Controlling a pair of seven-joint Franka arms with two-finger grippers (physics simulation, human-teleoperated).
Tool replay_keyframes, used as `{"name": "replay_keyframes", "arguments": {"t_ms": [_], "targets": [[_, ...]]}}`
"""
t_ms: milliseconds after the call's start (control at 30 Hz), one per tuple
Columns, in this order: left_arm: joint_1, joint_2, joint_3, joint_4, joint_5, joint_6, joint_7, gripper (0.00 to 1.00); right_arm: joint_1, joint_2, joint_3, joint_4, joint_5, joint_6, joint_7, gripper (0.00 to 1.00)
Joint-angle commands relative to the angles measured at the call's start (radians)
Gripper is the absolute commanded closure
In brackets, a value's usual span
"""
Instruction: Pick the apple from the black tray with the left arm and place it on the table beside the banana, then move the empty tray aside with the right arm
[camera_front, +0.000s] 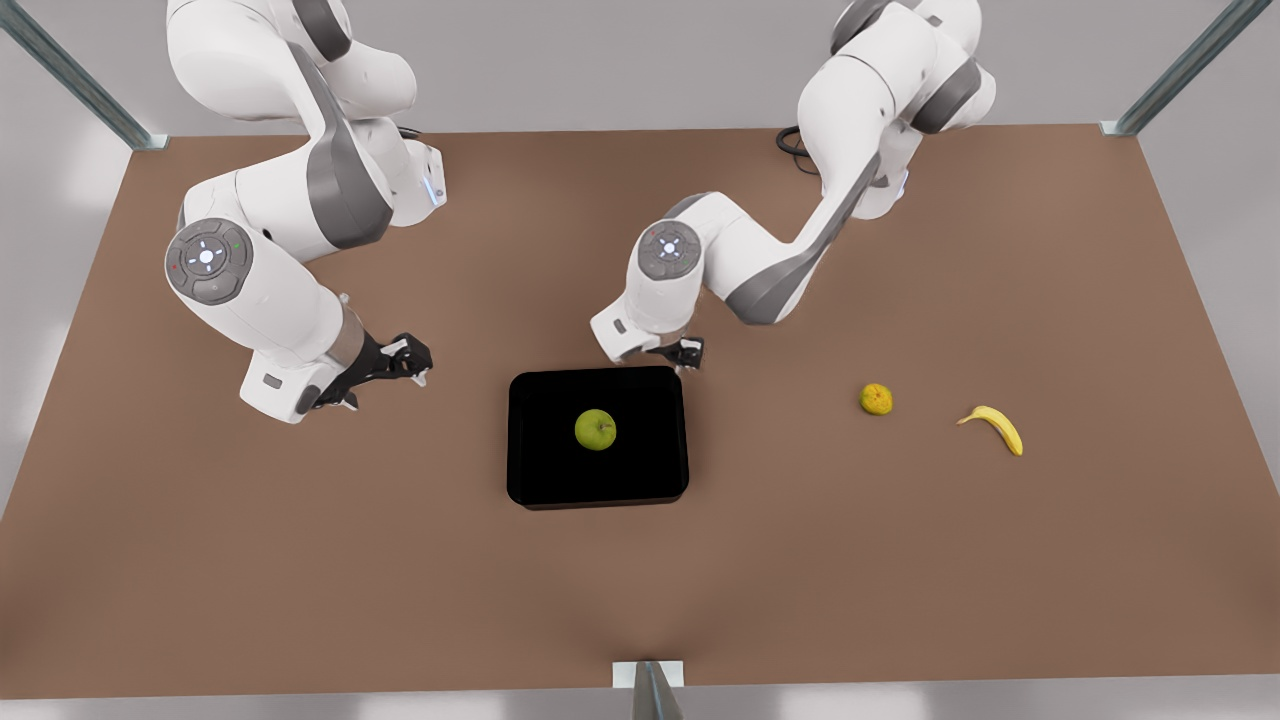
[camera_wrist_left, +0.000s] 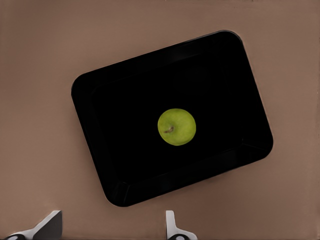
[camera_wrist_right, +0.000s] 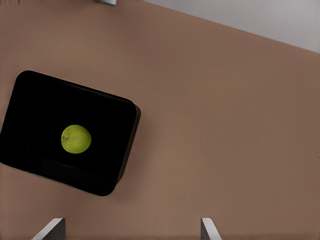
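The yellow-green apple (camera_front: 595, 430) (camera_wrist_left: 176, 127) (camera_wrist_right: 76, 139) lies near the middle of the black tray (camera_front: 540, 480) (camera_wrist_left: 100, 100) (camera_wrist_right: 30, 100) on the brown table (camera_front: 300, 560). My left gripper (camera_front: 685, 355) (camera_wrist_left: 111, 231) hangs open just behind the tray's far edge, holding nothing. On the front view's left, well away from the tray, my right gripper (camera_front: 410, 362) (camera_wrist_right: 130, 231) is tilted above the table, open and empty. The banana (camera_front: 995, 428) lies on the table far to the front view's right.
A small bumpy orange fruit (camera_front: 876, 399) sits between the tray and the banana, closer to the banana. Grey metal posts stand at the table's corners, and a bracket (camera_front: 647, 678) marks the near edge. Bare tabletop surrounds the tray.
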Motion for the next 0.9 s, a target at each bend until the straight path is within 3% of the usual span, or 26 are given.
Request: {"name": "replay_keyframes", "arguments": {"t_ms": [0,100,367,400,433,467,500,533,867], "targets": [[-0.029,0.003,0.000,0.014,-0.008,0.028,-0.808,0.00,0.000,-0.001,0.000,0.000,0.001,0.000,0.044,0.00],[-0.058,0.089,0.000,0.094,-0.010,0.084,-0.923,0.00,-0.015,0.000,0.000,-0.001,0.002,0.000,0.038,0.00],[-0.095,0.221,0.013,0.095,0.066,0.285,-0.978,0.00,-0.006,0.002,0.011,-0.001,-0.001,0.006,0.045,0.00],[-0.093,0.225,0.028,0.095,0.067,0.285,-0.938,0.00,-0.006,0.002,0.011,-0.001,0.001,0.000,0.038,0.37],[-0.093,0.225,0.049,0.095,0.067,0.284,-0.909,0.00,0.000,0.002,0.014,-0.001,-0.002,0.002,0.009,0.52],[-0.088,0.235,0.059,0.095,0.067,0.284,-0.878,0.00,0.003,0.002,0.014,-0.001,-0.002,0.002,-0.010,0.53],[-0.087,0.250,0.062,0.097,0.067,0.287,-0.868,0.00,0.002,0.002,0.012,-0.001,-0.004,0.002,-0.008,0.13],[-0.087,0.264,0.063,0.107,0.067,0.294,-0.866,0.00,0.003,0.002,0.012,-0.001,-0.004,0.002,-0.002,0.00],[-0.101,0.392,0.053,0.201,0.064,0.387,-0.848,0.00,0.012,0.000,0.015,-0.001,-0.045,-0.057,-0.002,0.00]]}}
